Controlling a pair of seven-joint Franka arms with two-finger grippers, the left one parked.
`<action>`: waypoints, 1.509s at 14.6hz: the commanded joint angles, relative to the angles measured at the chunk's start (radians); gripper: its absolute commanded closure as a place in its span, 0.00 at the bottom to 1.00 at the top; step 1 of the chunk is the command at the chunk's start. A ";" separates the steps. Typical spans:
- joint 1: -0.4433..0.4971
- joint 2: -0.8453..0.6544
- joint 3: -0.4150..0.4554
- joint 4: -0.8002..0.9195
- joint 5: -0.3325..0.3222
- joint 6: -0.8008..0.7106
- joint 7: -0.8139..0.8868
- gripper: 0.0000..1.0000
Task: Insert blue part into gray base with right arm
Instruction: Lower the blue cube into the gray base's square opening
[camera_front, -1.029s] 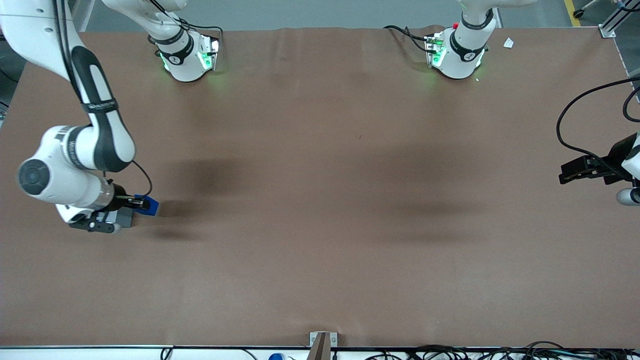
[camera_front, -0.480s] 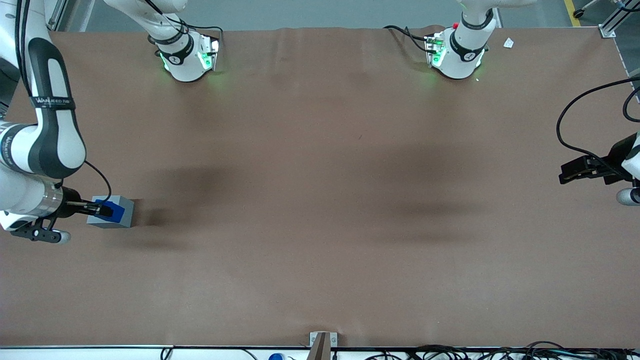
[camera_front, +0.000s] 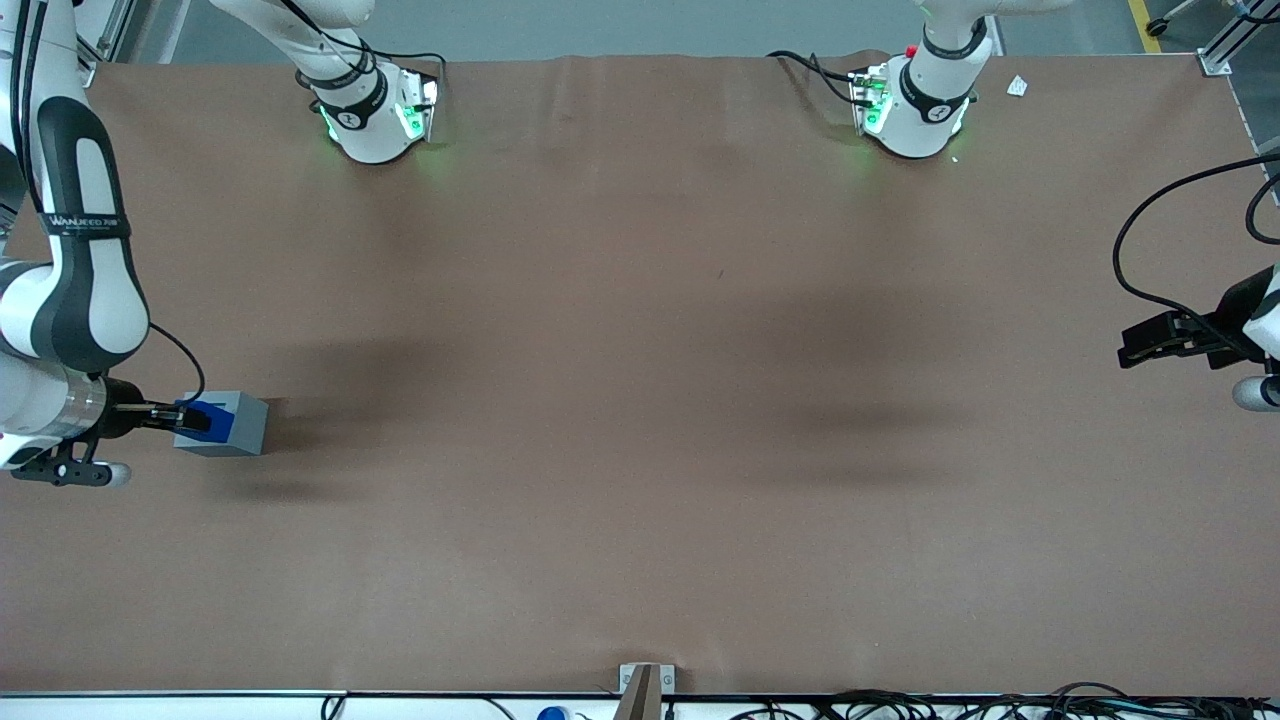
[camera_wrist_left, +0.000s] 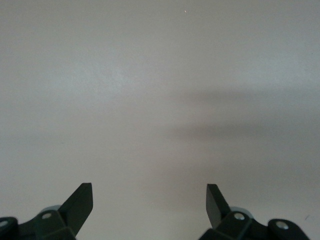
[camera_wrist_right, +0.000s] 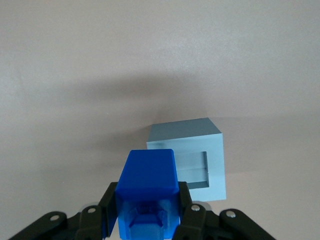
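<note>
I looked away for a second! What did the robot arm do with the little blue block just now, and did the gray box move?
The right arm swung toward its own end of the table, carrying the blue part with it. A second ago the part hung beside the gray base, toward the table's middle; now the gripper holds it over the base's top, not yet in the socket. The gripper stayed shut on the part, and the base kept its place.

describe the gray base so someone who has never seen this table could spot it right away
Start with the long brown table and go to the working arm's end. There the gripper, shut on the blue part, hangs over a light-gray cube: the gray base. It is the larger block, with a square socket in its top.
</note>
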 joint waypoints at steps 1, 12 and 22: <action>-0.020 0.002 0.013 0.016 0.000 -0.018 -0.027 1.00; -0.048 0.002 0.013 -0.005 -0.013 -0.008 -0.101 1.00; -0.057 0.002 0.013 -0.025 -0.032 0.008 -0.113 0.99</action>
